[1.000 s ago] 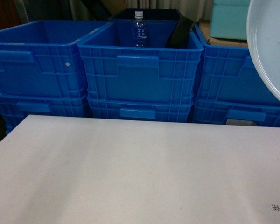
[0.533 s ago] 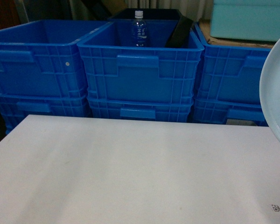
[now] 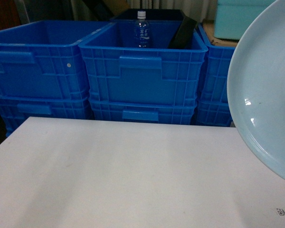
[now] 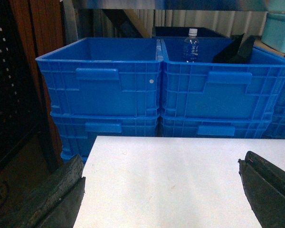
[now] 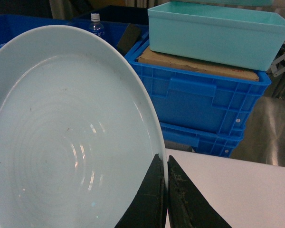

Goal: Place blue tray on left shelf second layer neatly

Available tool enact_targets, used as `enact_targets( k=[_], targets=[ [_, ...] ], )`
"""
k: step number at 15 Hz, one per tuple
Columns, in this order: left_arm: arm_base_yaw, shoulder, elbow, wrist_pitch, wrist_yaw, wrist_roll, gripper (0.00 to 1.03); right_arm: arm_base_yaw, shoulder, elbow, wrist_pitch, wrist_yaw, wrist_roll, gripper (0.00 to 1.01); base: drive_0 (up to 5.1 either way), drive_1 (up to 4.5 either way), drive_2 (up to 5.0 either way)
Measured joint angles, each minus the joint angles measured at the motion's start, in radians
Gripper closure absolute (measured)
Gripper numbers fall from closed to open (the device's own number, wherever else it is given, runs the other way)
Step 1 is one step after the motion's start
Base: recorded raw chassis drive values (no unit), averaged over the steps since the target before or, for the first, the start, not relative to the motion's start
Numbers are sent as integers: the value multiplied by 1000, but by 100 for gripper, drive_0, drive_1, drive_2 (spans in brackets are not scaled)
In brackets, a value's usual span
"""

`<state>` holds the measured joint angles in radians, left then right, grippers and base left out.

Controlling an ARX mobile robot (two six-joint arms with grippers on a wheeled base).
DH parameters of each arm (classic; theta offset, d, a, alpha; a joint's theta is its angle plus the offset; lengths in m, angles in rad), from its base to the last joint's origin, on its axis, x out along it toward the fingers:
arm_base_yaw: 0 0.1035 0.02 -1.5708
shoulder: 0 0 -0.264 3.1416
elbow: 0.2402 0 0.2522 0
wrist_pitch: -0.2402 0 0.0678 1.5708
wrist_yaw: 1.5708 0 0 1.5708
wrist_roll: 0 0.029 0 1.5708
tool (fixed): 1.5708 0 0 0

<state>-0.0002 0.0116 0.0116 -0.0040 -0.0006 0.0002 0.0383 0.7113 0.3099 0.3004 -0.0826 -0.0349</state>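
Right gripper [image 5: 164, 190]: jaws clamped on blue tray [image 3: 268, 95] rim, right of frame
Left gripper [image 4: 161, 190]: jaws spread, empty

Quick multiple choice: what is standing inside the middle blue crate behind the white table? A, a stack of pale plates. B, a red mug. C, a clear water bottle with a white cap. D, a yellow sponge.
C: in the head view a clear water bottle with a white cap stands upright inside the middle blue crate, next to a dark slanted object; no mug, plates or sponge show there.
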Motion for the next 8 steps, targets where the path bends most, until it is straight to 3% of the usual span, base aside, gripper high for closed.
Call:
enact_targets(
  k=[7,8],
  targets=[
    [0,0,0,0,0,0,5,0,0,0,0,0,0,99,0,0,0],
    [0,0,0,1,0,0,5,0,0,0,0,0,0,99,456,-400,-61]
  ],
)
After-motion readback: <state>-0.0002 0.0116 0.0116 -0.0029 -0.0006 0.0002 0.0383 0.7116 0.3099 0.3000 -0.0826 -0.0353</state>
